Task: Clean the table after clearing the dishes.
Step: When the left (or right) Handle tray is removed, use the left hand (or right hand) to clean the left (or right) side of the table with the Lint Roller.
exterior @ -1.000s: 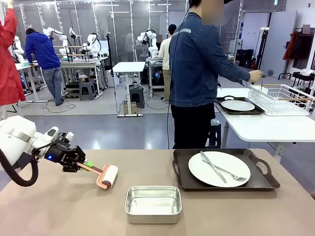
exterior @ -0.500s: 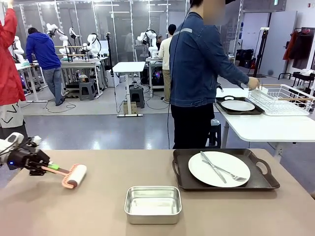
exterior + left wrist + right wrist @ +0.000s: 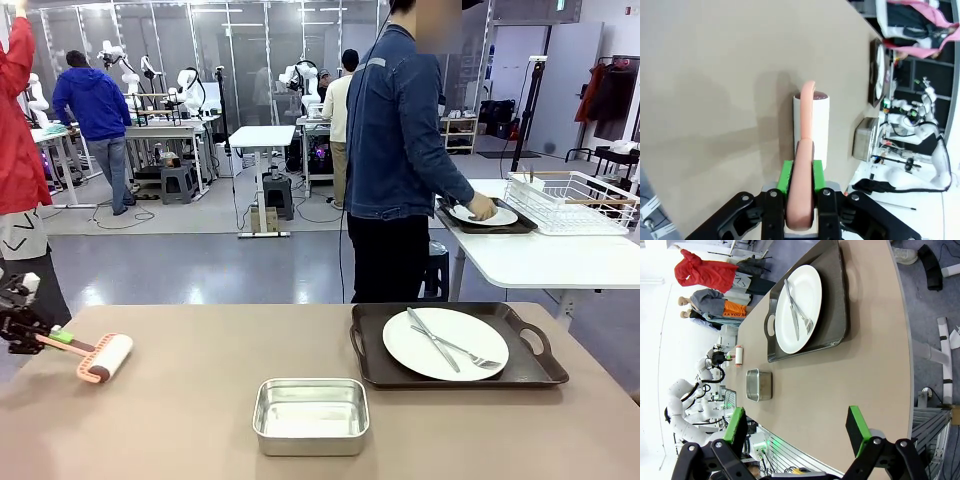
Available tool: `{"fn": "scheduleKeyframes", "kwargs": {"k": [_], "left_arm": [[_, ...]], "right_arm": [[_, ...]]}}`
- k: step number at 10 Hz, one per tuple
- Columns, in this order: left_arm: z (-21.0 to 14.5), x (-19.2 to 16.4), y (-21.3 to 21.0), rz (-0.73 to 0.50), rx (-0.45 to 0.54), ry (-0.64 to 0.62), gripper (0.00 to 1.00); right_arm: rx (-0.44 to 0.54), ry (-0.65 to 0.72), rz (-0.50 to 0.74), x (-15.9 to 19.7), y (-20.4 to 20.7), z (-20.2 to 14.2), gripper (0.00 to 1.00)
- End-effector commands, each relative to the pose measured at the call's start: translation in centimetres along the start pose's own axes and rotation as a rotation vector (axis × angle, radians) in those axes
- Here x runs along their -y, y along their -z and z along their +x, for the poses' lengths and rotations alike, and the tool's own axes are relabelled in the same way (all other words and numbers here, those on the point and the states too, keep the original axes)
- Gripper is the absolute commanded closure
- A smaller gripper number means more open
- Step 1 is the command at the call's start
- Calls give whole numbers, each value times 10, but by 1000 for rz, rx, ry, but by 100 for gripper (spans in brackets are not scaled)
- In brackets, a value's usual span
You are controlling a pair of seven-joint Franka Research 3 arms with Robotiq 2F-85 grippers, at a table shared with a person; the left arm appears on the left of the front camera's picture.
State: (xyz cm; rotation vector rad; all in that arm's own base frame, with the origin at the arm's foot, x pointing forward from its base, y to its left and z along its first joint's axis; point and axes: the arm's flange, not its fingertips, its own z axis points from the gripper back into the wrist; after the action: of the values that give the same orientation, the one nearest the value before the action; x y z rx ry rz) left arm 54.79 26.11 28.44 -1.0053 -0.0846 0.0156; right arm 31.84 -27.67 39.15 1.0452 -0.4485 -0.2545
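Observation:
My left gripper [image 3: 45,337] is at the beige table's [image 3: 180,420] far left edge, shut on the pink handle [image 3: 802,200] of a white lint roller [image 3: 105,358]. The roller [image 3: 811,125] lies against the tabletop. One of the dishes, a white plate [image 3: 445,343] with a knife and fork, sits on a dark brown tray [image 3: 540,372] at the right of the table. Another plate [image 3: 483,214] on a dark tray rests on the white side table, under the person's hand [image 3: 482,208]. My right gripper [image 3: 796,430] hangs open above the table's right end, with the plate [image 3: 799,307] far ahead of it.
A small steel pan [image 3: 311,415] stands near the front edge at the middle. A person in a denim jacket [image 3: 395,130] stands behind the table, turned toward the white side table [image 3: 540,262], which carries a wire rack [image 3: 570,200].
My left gripper has swept the roller leftward across the table to its left edge. The person's hand went from the wire rack down to the plate on the side table.

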Motion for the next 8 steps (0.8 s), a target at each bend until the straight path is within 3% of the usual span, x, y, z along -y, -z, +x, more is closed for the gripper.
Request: {"fn": "scheduleKeyframes", "kwargs": {"k": [1, 5, 8], "left_arm": [[-25, -19, -25, 191, -70, -66, 79], [-57, 40, -55, 325, -26, -80, 79], [-86, 122, -59, 482, 10, -87, 79]], "right_arm": [[3, -5, 10, -3, -1, -1, 0], [3, -5, 10, -3, -1, -1, 0], [3, -5, 10, -3, -1, -1, 0]]}}
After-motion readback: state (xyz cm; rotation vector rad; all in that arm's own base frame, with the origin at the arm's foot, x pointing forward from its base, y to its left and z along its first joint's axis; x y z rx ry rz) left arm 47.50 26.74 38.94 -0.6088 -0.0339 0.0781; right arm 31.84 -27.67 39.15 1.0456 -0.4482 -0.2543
